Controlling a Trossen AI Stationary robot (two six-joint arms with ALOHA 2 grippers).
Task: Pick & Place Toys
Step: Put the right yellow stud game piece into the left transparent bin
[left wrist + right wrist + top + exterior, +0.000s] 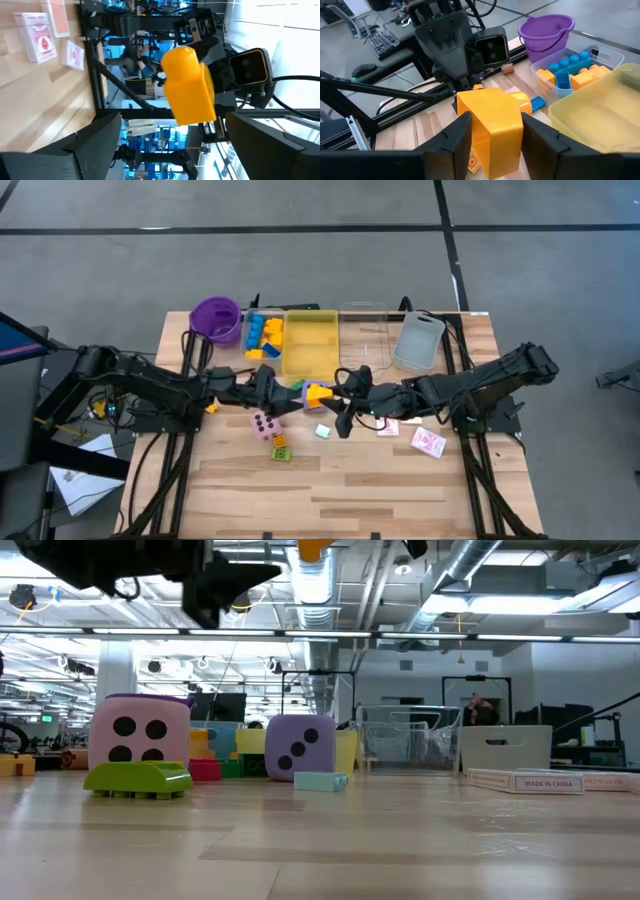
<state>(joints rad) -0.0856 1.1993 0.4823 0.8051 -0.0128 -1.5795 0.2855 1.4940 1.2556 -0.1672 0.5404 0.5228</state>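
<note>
A yellow block (490, 125) hangs above the table's middle (317, 393), with my right gripper (492, 131) shut on it from the right. My left gripper (283, 390) faces it from the left at the same height. It is open, its fingers (95, 145) standing wide on either side just short of the block (190, 85) without touching it. On the table below rest a pink die (265, 425), a purple die (300, 745), a green block (140, 780), a pale teal block (322, 431) and red-patterned cards (428, 442). My right gripper pinches the yellow block by two opposite side walls (516, 134) between its two fingers. The fingers come from the table's right, slanting slightly down. The block is lifted clear of the table, its studded end pointing sideways toward the table's far edge.
Along the far edge stand a purple cup (216, 318), a clear tray of blue and yellow blocks (263, 332), a yellow tray (310, 345), a clear tray (362, 330) and a grey tray (418, 340). Bare wood lies toward the near edge.
</note>
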